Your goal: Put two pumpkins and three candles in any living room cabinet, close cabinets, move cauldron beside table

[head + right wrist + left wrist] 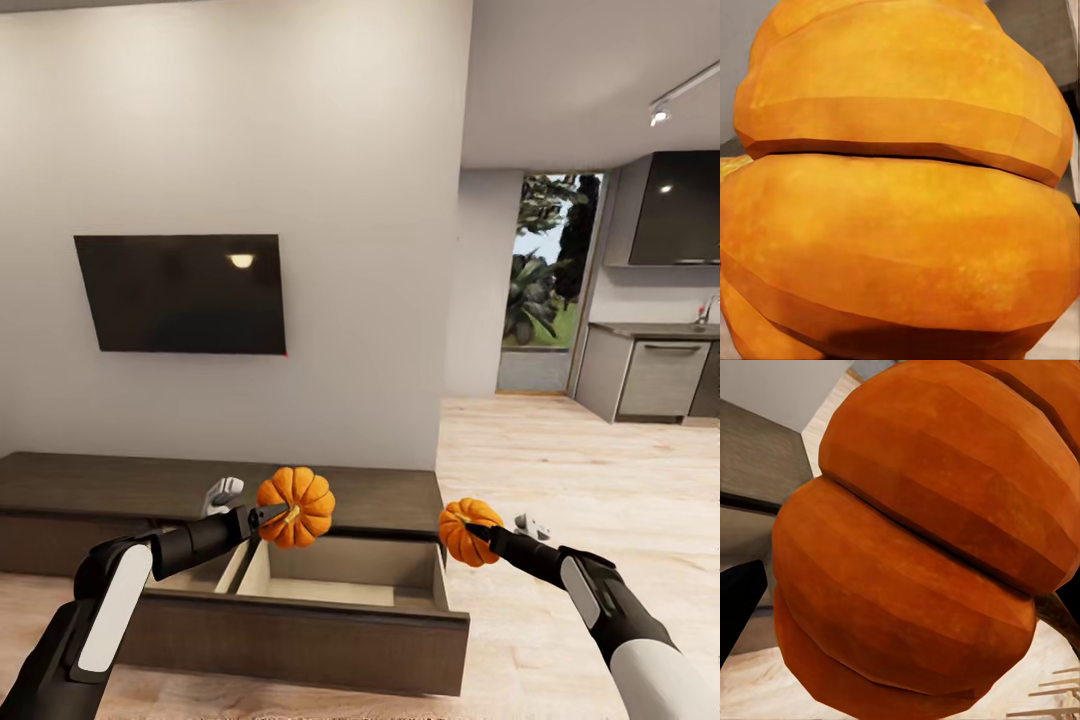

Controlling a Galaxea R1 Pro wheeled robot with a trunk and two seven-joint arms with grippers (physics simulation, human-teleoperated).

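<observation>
Each hand grasps a pumpkin, the left hand [262,517] holding its pumpkin [296,507] just above the cabinet's [90,480] open drawer [330,575], the right hand [487,536] holding its pumpkin [467,532] beside it; next, I judge, lower and release inside.

Ahead of you, at about ten o'clock, a dark flat television [181,293] hangs on the pale wall [330,120], with a small ceiling light mirrored in its screen. At two o'clock a tall glass door [548,285] opens onto green foliage outside. Farther right, at three o'clock, you see a grey kitchen counter [650,372] with a dishwasher front, a faucet at its far end, and a dark upper cupboard [680,207] above it. A track spotlight [660,113] sits on the ceiling at one o'clock. Light wood flooring [560,470] spreads across the room toward the kitchen.
</observation>
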